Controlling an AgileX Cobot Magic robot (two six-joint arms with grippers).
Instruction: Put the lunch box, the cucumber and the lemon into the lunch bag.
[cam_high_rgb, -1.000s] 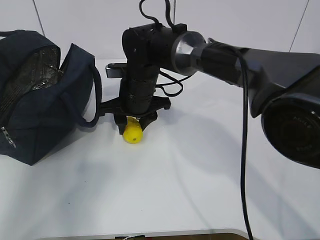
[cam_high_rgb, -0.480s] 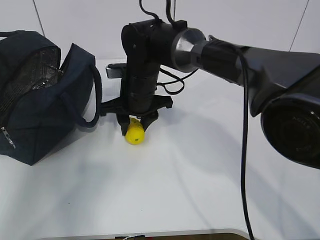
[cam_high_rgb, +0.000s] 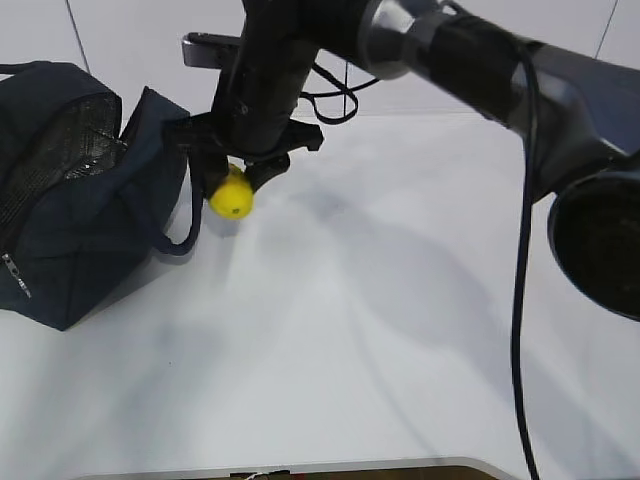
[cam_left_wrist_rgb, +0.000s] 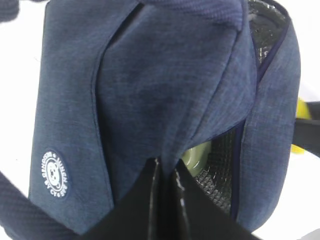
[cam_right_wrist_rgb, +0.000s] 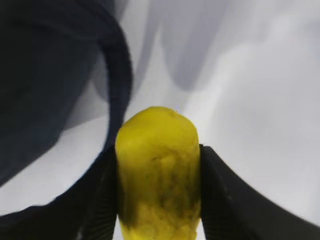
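So my right gripper (cam_high_rgb: 233, 187) had its jaws clamped on the lemon (cam_high_rgb: 231, 196), one finger pressed flat on each side of it in the wrist view (cam_right_wrist_rgb: 158, 170). Big change from a second earlier: back then the lemon was sitting on the white table (cam_high_rgb: 400, 330) with the gripper coming down around it, well to the right of the lunch bag (cam_high_rgb: 80, 190). This time it was up off the surface and had swung over, hanging just beside the bag's right end, right by the dangling strap handle (cam_high_rgb: 190, 215). Not over the opening, though.

My left gripper (cam_left_wrist_rgb: 165, 200) was pinched shut on a fold of the bag's navy fabric (cam_left_wrist_rgb: 150, 100), same as before as far as I could tell. Past that fold the bag gaped open, and I could see the silvery lining (cam_left_wrist_rgb: 217, 165) plus a pale green bit down inside, looked like the lunch box (cam_left_wrist_rgb: 196, 152) lid. A sliver of yellow showed off the bag's far edge.

The bag itself hadn't shifted. Couldn't spot the cucumber in any view.
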